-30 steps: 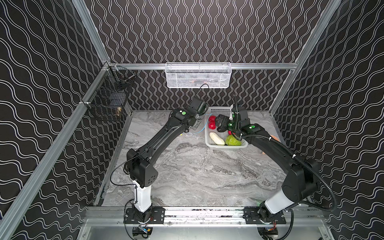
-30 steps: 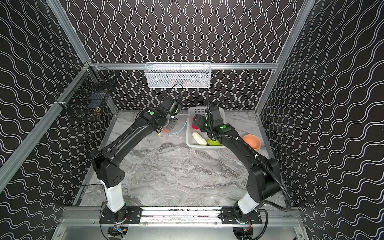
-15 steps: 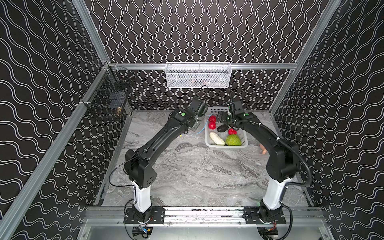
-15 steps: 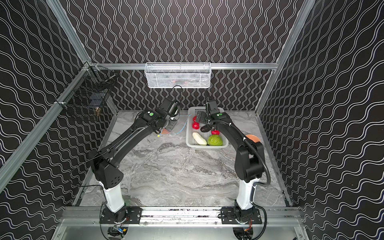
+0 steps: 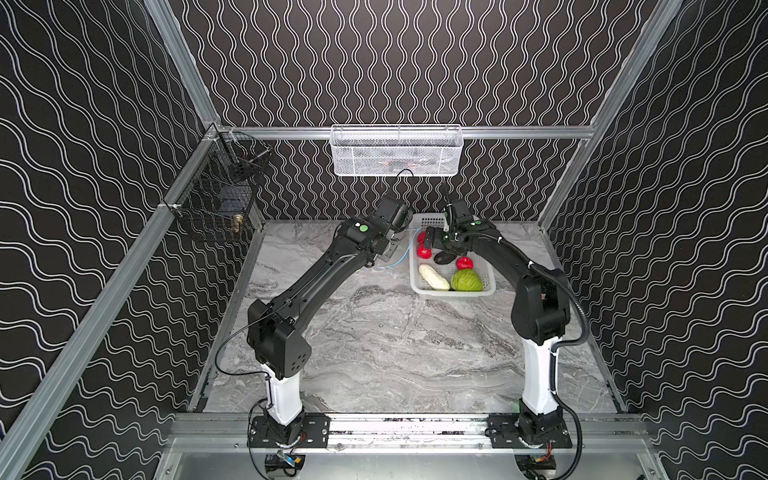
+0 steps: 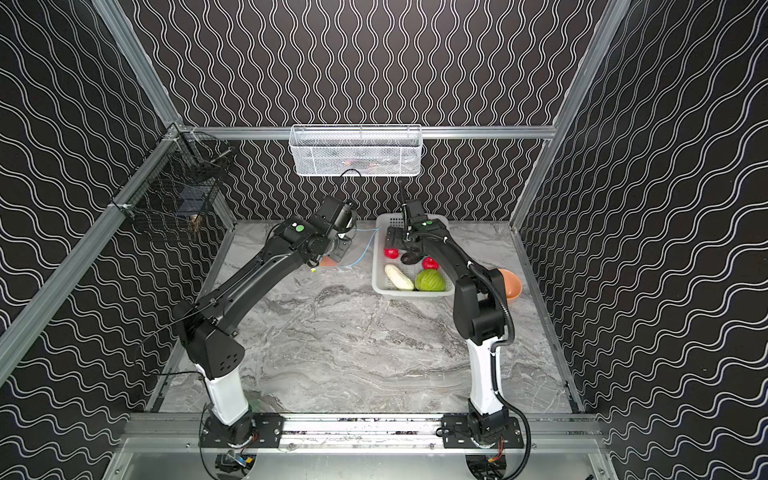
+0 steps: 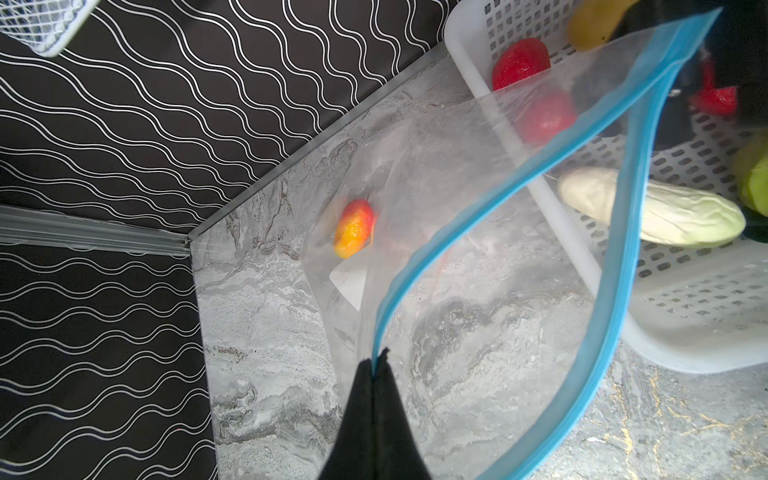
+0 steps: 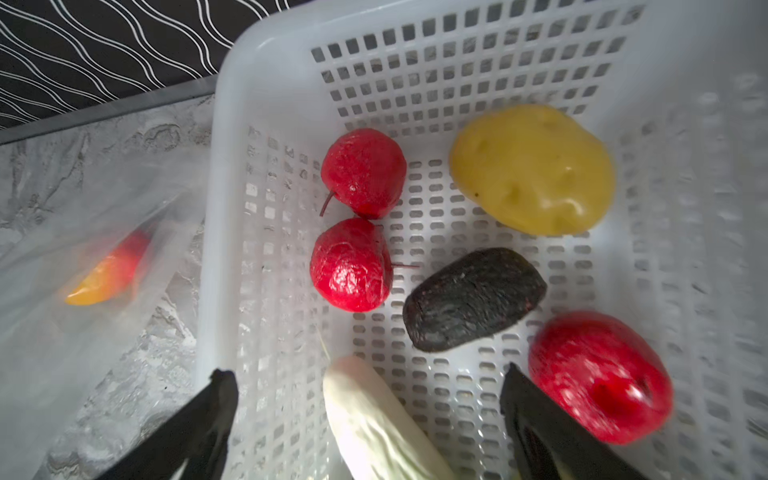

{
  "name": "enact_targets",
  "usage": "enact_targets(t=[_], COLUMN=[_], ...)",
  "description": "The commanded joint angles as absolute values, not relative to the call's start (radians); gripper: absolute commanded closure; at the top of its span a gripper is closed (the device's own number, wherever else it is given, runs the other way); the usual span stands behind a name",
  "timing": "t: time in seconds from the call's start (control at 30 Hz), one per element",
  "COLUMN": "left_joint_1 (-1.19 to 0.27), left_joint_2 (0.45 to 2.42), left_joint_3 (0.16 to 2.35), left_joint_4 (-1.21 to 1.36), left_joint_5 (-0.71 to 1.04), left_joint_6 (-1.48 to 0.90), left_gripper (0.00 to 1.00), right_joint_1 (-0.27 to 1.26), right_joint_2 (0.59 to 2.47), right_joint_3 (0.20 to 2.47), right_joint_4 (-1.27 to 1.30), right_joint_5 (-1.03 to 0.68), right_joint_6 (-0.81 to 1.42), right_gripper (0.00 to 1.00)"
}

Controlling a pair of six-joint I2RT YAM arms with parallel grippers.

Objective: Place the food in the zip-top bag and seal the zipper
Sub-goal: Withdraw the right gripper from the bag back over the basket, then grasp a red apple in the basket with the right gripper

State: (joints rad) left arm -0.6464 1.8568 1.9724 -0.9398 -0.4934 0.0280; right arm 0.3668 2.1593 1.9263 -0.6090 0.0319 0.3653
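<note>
Black walls with white wavy lines close in a grey marble worktop (image 5: 374,353). The left hand (image 7: 376,365) is pinched shut on the light-blue zipper strip (image 7: 629,232) of the clear zip-top bag (image 7: 436,174). It holds the bag's mouth agape just left of a white perforated plastic basket (image 8: 232,124) at the back of both top views. A yellow-orange fruit (image 7: 354,227) lies inside the bag, beyond the fingertips. The right hand (image 8: 369,372) hangs over the basket, spread wide and empty. The white long vegetable (image 8: 374,415) lies between its fingers and the dark oval (image 8: 473,297) just ahead, with three red pieces (image 8: 351,266) around. A second ago the right arm stretched low toward the lower right of the frame; now its elbow stands folded up above its base, the left arm unmoved. The yellow potato (image 8: 532,168), plain in the right wrist view, is hidden under that hand in both top views. The green cabbage (image 5: 466,280) shows whole only from above, and an orange bowl (image 6: 511,282) shows in a top view, right of the basket.
</note>
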Motion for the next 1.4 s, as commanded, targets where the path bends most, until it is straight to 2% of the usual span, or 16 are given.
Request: enact_targets(t=[0.0, 0.3, 0.77, 1.1, 1.37], left_joint_1=[-0.644, -0.644, -0.644, -0.645, -0.644], left_joint_2=[1.847, 1.841, 1.867, 1.861, 1.849], left_joint_3=[1.974, 1.951, 1.974, 1.968, 1.962], left_joint_4=[-0.927, -0.911, -0.925, -0.924, -0.919], left_joint_5=[-0.496, -0.508, -0.502, -0.497, -0.498], left_joint_6=[0.026, 0.033, 0.027, 0.028, 0.036], left_gripper=[1.00, 1.00, 1.00, 1.00, 1.00], right_joint_1=[0.369, 0.368, 0.368, 0.368, 0.367], right_joint_2=[2.193, 2.285, 2.416, 2.442, 2.462], right_joint_3=[1.963, 2.063, 2.193, 2.197, 2.218], right_joint_4=[-0.646, -0.663, -0.698, -0.675, -0.679], right_joint_5=[0.036, 0.014, 0.006, -0.017, -0.030], right_joint_6=[0.344, 0.334, 0.334, 0.328, 0.340], right_gripper=[0.02, 0.11, 0.16, 0.33, 0.35])
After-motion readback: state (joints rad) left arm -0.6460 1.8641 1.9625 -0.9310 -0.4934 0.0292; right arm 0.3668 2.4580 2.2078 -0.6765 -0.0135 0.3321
